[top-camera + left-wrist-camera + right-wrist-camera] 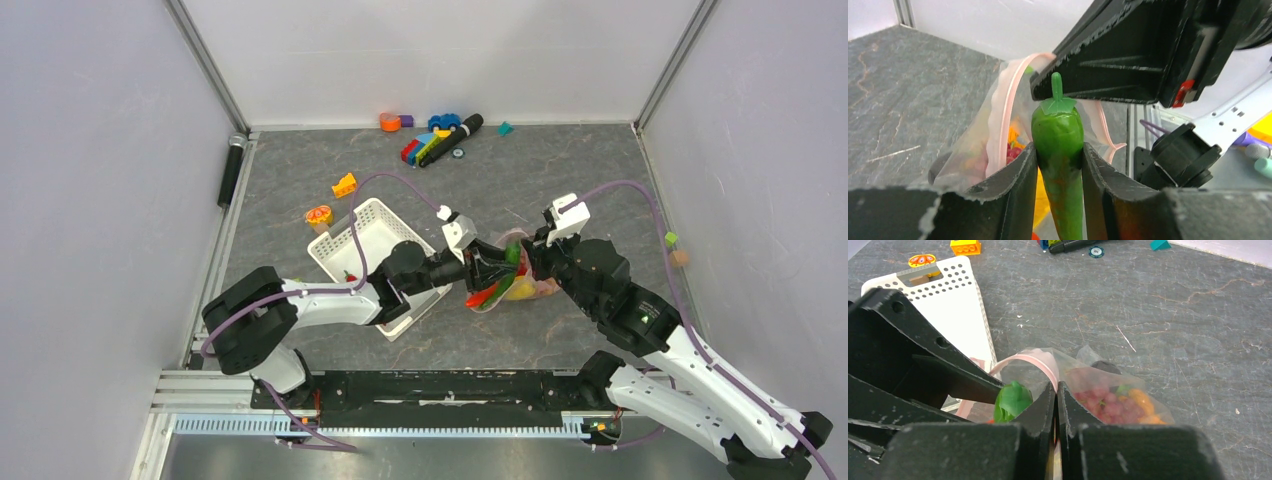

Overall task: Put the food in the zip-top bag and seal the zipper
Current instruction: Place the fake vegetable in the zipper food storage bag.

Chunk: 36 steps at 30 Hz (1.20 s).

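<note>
Green chilli (1058, 125) is clamped btwn the fingers of my L pincer (1059, 148), stem end pointing away from the cam. The jaws are partway closed and tight on its sides. It sits right at the mouth of the zip-top bag (1108, 375), which lies mid-worktop just R of the white basket (375, 215). R pincer (1056, 388) is fully closed, pinching the bag's mouth edge where the pink zipper (1033, 360) loops up, so the mouth gapes twd the L pincer. Inside the bag I see a reddish grape cluster (1103, 401) and an orange piece (1143, 402), plus yellow & red bits on top cam.

Hard to see: the chilli's tip is cut off at the bottom of the L wrist cam, and I can't tell if the chilli has crossed the zipper or touches the plastic. Bag contents are blurred thru the film, so most can't be named. On top cam both pincers cover much of the bag. A small red-green item (350, 275) in the basket's near corner is too small to ID.

Surface: dark grey, stone-veined worktop (1173, 315). A pile of coloured blocks (430, 145) sits at the far edge. A yellow block (344, 185) & a round orange piece (318, 215) lie beyond the basket. Pale plain walls on three sides w/ metal rails at the corners.
</note>
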Motion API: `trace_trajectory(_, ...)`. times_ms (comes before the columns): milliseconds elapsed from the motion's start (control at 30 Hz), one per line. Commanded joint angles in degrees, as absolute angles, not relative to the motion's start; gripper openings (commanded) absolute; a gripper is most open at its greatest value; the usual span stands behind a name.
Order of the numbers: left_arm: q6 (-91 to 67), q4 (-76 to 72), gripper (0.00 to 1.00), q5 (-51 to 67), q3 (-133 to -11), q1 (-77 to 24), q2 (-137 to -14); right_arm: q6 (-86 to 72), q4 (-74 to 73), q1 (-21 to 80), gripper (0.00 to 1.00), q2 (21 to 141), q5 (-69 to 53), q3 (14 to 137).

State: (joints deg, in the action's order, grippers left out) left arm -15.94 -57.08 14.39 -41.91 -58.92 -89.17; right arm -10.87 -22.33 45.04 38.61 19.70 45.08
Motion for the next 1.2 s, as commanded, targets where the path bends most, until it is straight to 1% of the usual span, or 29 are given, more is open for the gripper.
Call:
trace_trajectory(0,-11.43,-50.46,0.41,16.41,-43.63,-59.12,-87.35,-11.39,-20.29,45.05,0.06,38.06,20.36,48.16)
trace_trajectory(167,-11.55,-43.4,0.42,13.92,-47.14,-59.1,-88.32,-11.65,-20.28,44.99,0.06,37.73,19.85,48.34)
trace_trajectory(300,-12.47,-42.08,0.51,10.01,-47.43,-59.11,-87.96,-11.77,-20.35,45.0,0.07,37.56,19.88,48.73)
trace_trajectory(367,-12.22,-40.14,0.6,9.35,-48.09,-59.14,-87.32,-11.82,-20.49,45.05,0.07,37.53,20.22,48.78)
trace_trajectory(400,-12.26,-39.09,0.69,9.16,-48.3,-59.1,-86.94,-11.84,-20.59,45.01,0.07,37.64,20.33,48.7)
trace_trajectory(433,-12.46,-38.43,0.86,9.31,-48.49,-59.1,-86.42,-11.9,-20.6,44.96,0.07,37.63,20.58,48.69)
trace_trajectory(467,-12.64,-37.54,0.93,9.8,-48.59,-59.15,-85.86,-11.93,-20.66,45.04,0.07,37.78,20.73,48.69)
trace_trajectory(500,-12.82,-37.02,0.97,10.28,-48.6,-59.07,-85.04,-11.93,-20.81,45.01,0.07,38.03,20.94,48.9)
trace_trajectory(533,-12.98,-36.37,1.0,10.96,-48.6,-59.11,-84.31,-11.92,-20.94,45.0,0.07,38.13,21.0,49.08)
trace_trajectory(700,-14.59,-31.34,1.0,10.11,-49.26,-59.14,-80.01,-12.05,-21.09,44.98,0.07,38.65,22.13,48.82)
trace_trajectory(767,-14.84,-28.4,1.0,7.89,-49.37,-59.1,-77.75,-11.97,-21.43,45.0,0.07,38.99,22.26,49.21)
trace_trajectory(900,-17.22,-23.07,1.0,-4.35,-47.68,-59.15,-73.23,-12.13,-21.66,45.03,0.07,38.9,22.63,49.13)
trace_trajectory(1000,-19.77,-15.86,1.0,-14.73,-47.6,-59.03,-71.51,-11.98,-21.86,45.0,0.07,38.98,22.76,49.67)
trace_trajectory(1067,-20.88,-10.54,1.0,-18.69,-48.57,-58.96,-71.8,-11.79,-21.99,45.0,0.07,39.05,22.76,49.83)
trace_trajectory(1167,-22.48,-4.68,1.0,-20.2,-50.77,-58.63,-74.01,-11.85,-22.02,45.04,0.07,39.17,22.97,49.48)
